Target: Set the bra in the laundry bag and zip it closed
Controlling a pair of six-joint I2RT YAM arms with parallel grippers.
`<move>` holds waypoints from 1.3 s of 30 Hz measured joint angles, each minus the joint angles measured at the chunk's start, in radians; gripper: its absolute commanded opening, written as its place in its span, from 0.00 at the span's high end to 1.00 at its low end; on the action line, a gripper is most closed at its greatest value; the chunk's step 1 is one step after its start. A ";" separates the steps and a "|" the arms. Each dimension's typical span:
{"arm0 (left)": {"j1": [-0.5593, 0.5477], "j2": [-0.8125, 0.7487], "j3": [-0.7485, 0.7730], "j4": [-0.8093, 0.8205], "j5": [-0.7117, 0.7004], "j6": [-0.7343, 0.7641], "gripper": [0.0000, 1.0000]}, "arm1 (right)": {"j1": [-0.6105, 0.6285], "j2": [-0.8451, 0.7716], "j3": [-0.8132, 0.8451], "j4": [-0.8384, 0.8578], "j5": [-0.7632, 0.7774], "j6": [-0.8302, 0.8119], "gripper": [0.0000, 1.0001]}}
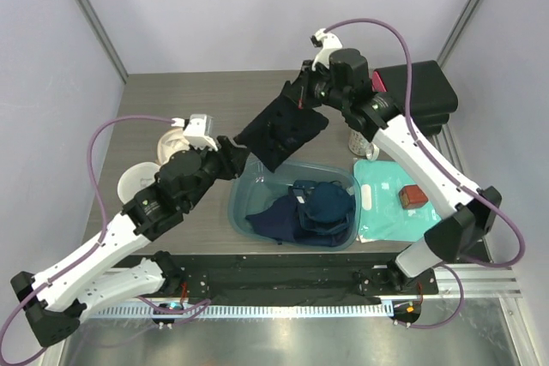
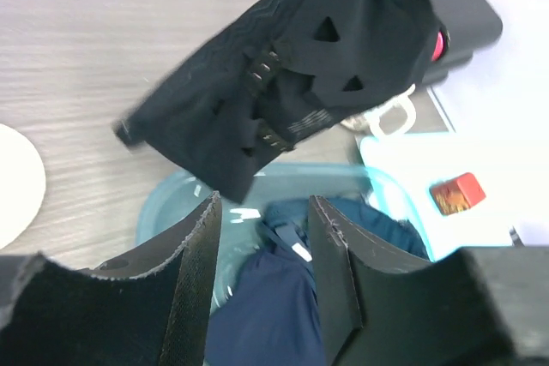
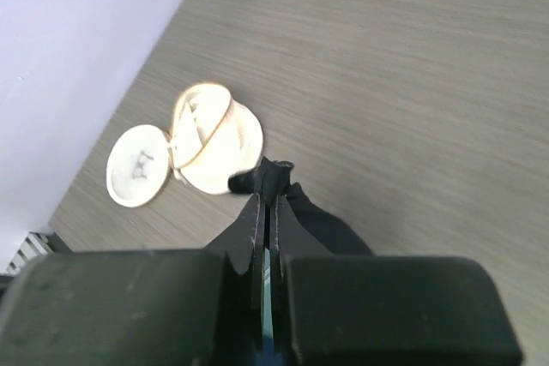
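- Grey wood-grain table (image 1: 171, 92) is seen beneath both arms, enclosed by pale walls.
- The right arm is stretched far forward over the back half of the table, with its wrist bent down and to the left.
- The right gripper (image 1: 306, 96) is pressed together on an upper corner of the black soft fabric laundry bag. The laundry bag is held up and hangs slanting toward the translucent teal plastic bin (image 1: 238, 186) of navy-blue clothes (image 1: 317, 203).
- The left arm is angled toward the centre. The left gripper (image 2: 262, 207) is spread, with nothing between its fingers, just beside the laundry bag's lower end.
- The cream-white bra is laid on the table at the left, apart from the laundry bag.
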 measured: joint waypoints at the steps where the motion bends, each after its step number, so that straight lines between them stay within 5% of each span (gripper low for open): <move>1: 0.000 -0.013 -0.001 0.000 -0.014 0.002 0.53 | -0.002 0.020 0.023 0.002 -0.009 0.002 0.99; 20: 0.011 0.079 0.001 -0.049 -0.059 0.005 0.45 | -0.209 0.487 0.210 0.119 -0.178 0.162 0.99; 26: 0.112 0.368 0.185 -0.051 0.025 -0.043 0.55 | -0.286 0.546 0.212 0.111 -0.201 0.153 0.99; 33: 0.244 0.790 0.447 0.047 0.220 -0.092 0.80 | -0.367 0.573 0.235 0.091 -0.231 0.140 0.99; 39: 0.293 1.162 0.727 0.110 0.299 -0.080 0.83 | -0.378 0.577 0.237 0.079 -0.242 0.139 0.99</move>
